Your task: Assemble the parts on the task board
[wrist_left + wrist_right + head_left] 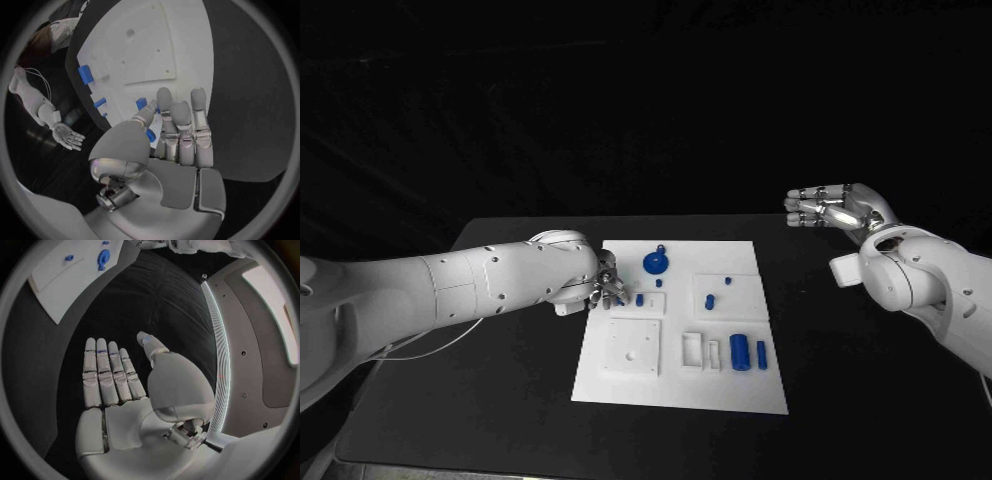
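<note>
While the white task board lies in the middle of the black worktop, the left robot hand sits at the board's left edge, about level with its upper half. In the left wrist view its fingers lie curled and side by side above the board, the thumb reaching toward a small blue part; whether it pinches that part I cannot tell. The right robot hand hangs well apart from the board, beyond the worktop's far right corner, and the right wrist view shows its fingers straight and the palm bare, holding nothing. On the board, a round blue part sits near the far edge, two small blue pegs lie in the middle, and two blue cylinders lie near the right edge beside white blocks. Bare worktop runs along the board's right side and near edge.
</note>
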Robot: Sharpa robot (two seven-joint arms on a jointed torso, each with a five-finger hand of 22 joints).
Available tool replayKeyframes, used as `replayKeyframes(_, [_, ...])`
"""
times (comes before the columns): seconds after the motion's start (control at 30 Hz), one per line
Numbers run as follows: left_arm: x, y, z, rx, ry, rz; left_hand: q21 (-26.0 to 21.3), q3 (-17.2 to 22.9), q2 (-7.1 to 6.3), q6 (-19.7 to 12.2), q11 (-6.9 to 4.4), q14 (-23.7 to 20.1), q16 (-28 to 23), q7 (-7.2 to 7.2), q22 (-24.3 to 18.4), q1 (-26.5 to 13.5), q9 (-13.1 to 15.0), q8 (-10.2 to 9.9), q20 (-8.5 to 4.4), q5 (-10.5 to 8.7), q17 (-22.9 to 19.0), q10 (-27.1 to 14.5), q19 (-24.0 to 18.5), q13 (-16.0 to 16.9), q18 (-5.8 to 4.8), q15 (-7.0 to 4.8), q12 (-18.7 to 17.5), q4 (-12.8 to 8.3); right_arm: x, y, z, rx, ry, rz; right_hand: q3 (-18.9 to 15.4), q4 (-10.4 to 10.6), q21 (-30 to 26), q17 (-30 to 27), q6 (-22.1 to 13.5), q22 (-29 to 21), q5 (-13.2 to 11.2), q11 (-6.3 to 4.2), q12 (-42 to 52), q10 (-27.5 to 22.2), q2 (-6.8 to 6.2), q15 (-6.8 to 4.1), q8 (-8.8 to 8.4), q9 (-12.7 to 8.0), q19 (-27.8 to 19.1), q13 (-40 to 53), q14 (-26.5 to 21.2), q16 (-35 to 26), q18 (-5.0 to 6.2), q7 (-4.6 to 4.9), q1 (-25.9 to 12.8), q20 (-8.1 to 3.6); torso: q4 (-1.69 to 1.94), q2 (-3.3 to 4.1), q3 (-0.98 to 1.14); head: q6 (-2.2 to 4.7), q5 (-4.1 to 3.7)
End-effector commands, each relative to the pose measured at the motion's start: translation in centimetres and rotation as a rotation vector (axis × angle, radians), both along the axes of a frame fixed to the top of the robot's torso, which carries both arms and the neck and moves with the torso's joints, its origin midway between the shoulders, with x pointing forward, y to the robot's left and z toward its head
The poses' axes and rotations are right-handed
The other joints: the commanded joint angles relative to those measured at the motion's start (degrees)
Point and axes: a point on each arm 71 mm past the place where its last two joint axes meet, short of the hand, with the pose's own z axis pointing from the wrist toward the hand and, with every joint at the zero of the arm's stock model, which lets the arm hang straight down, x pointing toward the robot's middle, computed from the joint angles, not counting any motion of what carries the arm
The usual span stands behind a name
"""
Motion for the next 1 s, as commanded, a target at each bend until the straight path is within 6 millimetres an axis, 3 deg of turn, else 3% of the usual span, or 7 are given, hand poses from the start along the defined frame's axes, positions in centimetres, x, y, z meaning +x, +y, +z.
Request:
replayKeyframes(0.03, [-0.48,-0.69,-0.75,0.003,0.029,-0.025,-0.04,1.02,0.15,2.11,-0.22,0.45,-0.28,-2.22,0.99,0.56,-0.62,-0.38,-0.14,0.03,0.11,2.66,0.46,0.05,-0.87,-0.09,0.27,-1.31,-0.04,0.19,0.03,-0.003,-0.004,0.019,0.04,0.35,0.21,-0.08,-0.39,-0.08,0.37,0.36,-0.18,-0.04,0.04,0.10,-0.28,-0.08,-0.28,-0.07,-0.45,-0.20,0.48,-0.02,0.01,-0.12,0.04,-0.05,-0.01,-0.07,-0.12])
replayKeyframes(0.77, [-0.62,-0.89,-0.86,0.011,0.041,-0.033,-0.16,-0.18,-0.98,2.96,-0.27,0.50,-0.39,-2.39,0.93,0.74,-1.59,-0.90,-0.06,0.13,0.15,2.69,0.45,-0.08,-0.87,-0.06,0.36,-0.22,-0.07,0.03,0.03,-0.005,-0.004,0.017,0.04,0.35,0.21,-0.08,-0.39,-0.08,0.37,0.36,-0.18,-0.04,0.04,0.10,-0.28,-0.08,-0.28,-0.07,-0.45,-0.20,0.48,-0.02,0.01,-0.12,0.01,-0.03,0.01,-0.06,-0.29])
replayKeyframes(0.83, [-0.60,-0.77,-0.89,0.018,0.046,-0.030,-0.24,-1.59,-2.17,2.87,-0.26,0.40,-0.51,-2.51,0.89,-0.85,-1.68,-1.01,-0.02,-0.49,0.09,2.66,0.42,-0.15,-0.87,-0.04,0.20,1.09,-0.08,0.00,0.03,-0.005,-0.004,0.016,-0.03,0.43,0.21,-0.08,-0.45,-0.08,0.38,0.38,-0.19,-0.08,-0.01,0.10,-0.28,-0.08,-0.32,-0.07,-0.47,-0.19,0.47,-0.02,0.00,-0.11,0.02,-0.03,0.01,-0.08,-0.35])
replayKeyframes(0.9, [-0.59,-0.68,-0.92,0.024,0.050,-0.029,-0.34,-3.53,-3.80,2.90,-0.24,0.24,-0.65,-2.55,0.84,-2.52,-1.82,-1.11,-0.02,-4.00,0.02,2.63,0.38,-0.23,-0.87,-0.07,-0.02,2.51,-0.08,-0.02,0.03,-0.005,-0.004,0.016,-0.03,0.43,0.21,-0.08,-0.45,-0.08,0.38,0.38,-0.19,-0.08,-0.01,0.10,-0.28,-0.08,-0.32,-0.07,-0.47,-0.19,0.47,-0.02,0.00,-0.11,0.02,-0.03,0.01,-0.08,-0.35])
replayKeyframes(1.0, [-0.56,-0.51,-0.95,0.035,0.055,-0.028,-0.57,-6.17,-6.25,3.16,-0.23,0.09,-0.80,-2.56,0.76,-3.61,-2.16,-1.32,-0.03,-4.30,-0.08,2.63,0.33,-0.31,-0.87,-0.09,-0.35,4.96,-0.08,-0.07,0.03,-0.005,-0.004,0.014,-0.03,0.43,0.21,-0.08,-0.45,-0.08,0.38,0.38,-0.19,-0.08,-0.01,0.10,-0.28,-0.08,-0.32,-0.07,-0.47,-0.19,0.47,-0.02,0.00,-0.11,0.02,-0.03,0.01,-0.08,-0.35])
